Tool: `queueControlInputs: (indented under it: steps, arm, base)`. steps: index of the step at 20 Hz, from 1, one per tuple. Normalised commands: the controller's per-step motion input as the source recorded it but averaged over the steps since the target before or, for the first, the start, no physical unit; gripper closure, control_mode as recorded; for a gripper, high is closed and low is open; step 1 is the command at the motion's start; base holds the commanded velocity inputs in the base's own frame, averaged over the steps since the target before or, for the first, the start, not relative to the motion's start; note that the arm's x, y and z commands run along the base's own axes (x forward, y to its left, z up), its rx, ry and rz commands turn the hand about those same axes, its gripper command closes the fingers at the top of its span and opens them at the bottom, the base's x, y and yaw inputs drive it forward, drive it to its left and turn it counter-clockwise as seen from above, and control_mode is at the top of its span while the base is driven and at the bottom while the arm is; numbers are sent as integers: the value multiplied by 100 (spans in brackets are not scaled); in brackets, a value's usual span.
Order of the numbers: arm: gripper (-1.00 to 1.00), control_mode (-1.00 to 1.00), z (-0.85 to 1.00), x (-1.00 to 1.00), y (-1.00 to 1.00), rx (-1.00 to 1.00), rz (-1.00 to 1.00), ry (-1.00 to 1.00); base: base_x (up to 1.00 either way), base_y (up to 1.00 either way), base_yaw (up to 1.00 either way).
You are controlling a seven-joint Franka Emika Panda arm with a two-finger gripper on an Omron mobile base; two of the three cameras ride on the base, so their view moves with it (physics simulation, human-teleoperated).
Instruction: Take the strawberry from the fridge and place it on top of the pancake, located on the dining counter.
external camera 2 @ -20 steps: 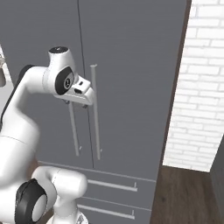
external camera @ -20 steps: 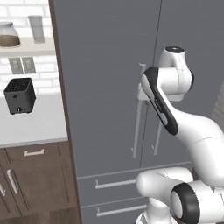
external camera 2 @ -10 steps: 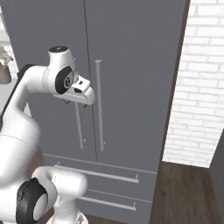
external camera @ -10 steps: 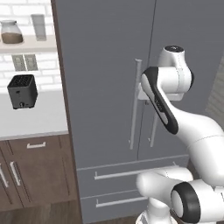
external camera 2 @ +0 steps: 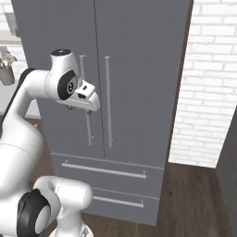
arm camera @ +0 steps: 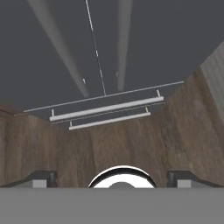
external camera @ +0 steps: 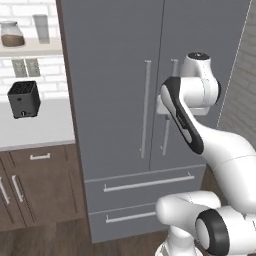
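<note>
From the left we see the arm raised and bent at the elbow, wrist turned down before the fridge (external camera: 150, 75), both doors shut. Our claw (arm camera: 112, 177) points at the floor, jaws spread wide, gripping nothing, just ahead of the door handles (external camera 2: 107, 99).

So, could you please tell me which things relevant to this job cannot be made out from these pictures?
- Strawberry: presumably inside the fridge, whose two doors are shut in both base views and the hand view.
- Fridge shelves: hidden behind the same doors.
- Fridge top: cut off by the upper edge in both base views.
- Claw: only the finger tips rise at the bottom of the hand view, set wide apart; in the left base view the arm hides it.
</note>
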Motion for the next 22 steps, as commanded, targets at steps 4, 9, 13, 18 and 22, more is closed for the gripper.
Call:
queueControlInputs:
  steps: [4,9,13,18,22]
  arm:
    - [-100,100,0,0,0,0,0,0]
    - [-100,100,0,0,0,0,0,0]
    - [-100,100,0,0,0,0,0,0]
    - [-100,100,0,0,0,0,0,0]
    - [-100,-100,0,0,0,0,0,1]
  base:
    - [-14,0,-18]
    - [0,1,-10]
    - [-8,0,-1]
    - [-4,0,2]
    - [0,0,0]
